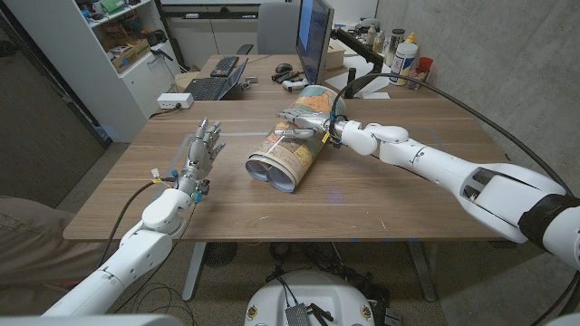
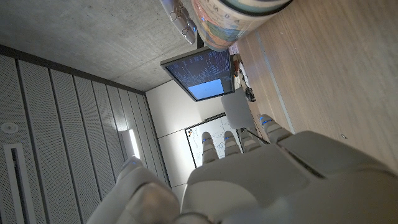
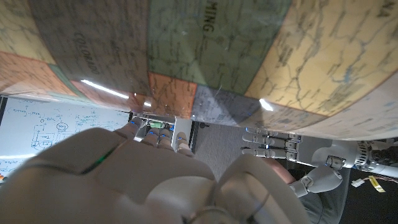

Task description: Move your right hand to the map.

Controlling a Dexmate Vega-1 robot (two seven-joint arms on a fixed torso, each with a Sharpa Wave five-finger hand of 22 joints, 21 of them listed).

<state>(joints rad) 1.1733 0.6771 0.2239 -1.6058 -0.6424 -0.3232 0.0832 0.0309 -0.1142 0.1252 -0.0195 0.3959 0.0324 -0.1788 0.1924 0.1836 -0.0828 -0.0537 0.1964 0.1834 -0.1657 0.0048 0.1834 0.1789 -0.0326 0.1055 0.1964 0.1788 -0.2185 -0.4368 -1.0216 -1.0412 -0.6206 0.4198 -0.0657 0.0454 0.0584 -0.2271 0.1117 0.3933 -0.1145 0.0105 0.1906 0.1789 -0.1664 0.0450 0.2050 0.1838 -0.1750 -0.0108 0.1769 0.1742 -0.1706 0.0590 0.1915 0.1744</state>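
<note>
The map (image 1: pixel 288 156) lies rolled up on the wooden table (image 1: pixel 381 195) as a double scroll, its two open ends toward the robot and its far end toward the monitor (image 1: pixel 314 38); its printed regions show in yellow, orange and grey-green. The right hand (image 1: pixel 306 125) rests on top of the map around its middle, fingers laid out over the curved paper and pointing to the left side of the map; whether the fingers press or merely touch cannot be told, but nothing is clasped in them and they lie spread rather than clenched. In the right wrist view the map (image 3: pixel 205 56) curves close before the right hand (image 3: pixel 143 180), with state names readable on it, and the left hand (image 3: pixel 280 149) shows past the edge of the paper. The left hand (image 1: pixel 201 156) stands well apart from the map, on its left side, fingers upright and parted, holding nothing; in the left wrist view the left hand (image 2: pixel 261 174) shows with the map (image 2: pixel 233 22) beyond its fingertips. Past the map's far end stand the monitor, a keyboard (image 1: pixel 224 65) and some bottles (image 1: pixel 405 59).
</note>
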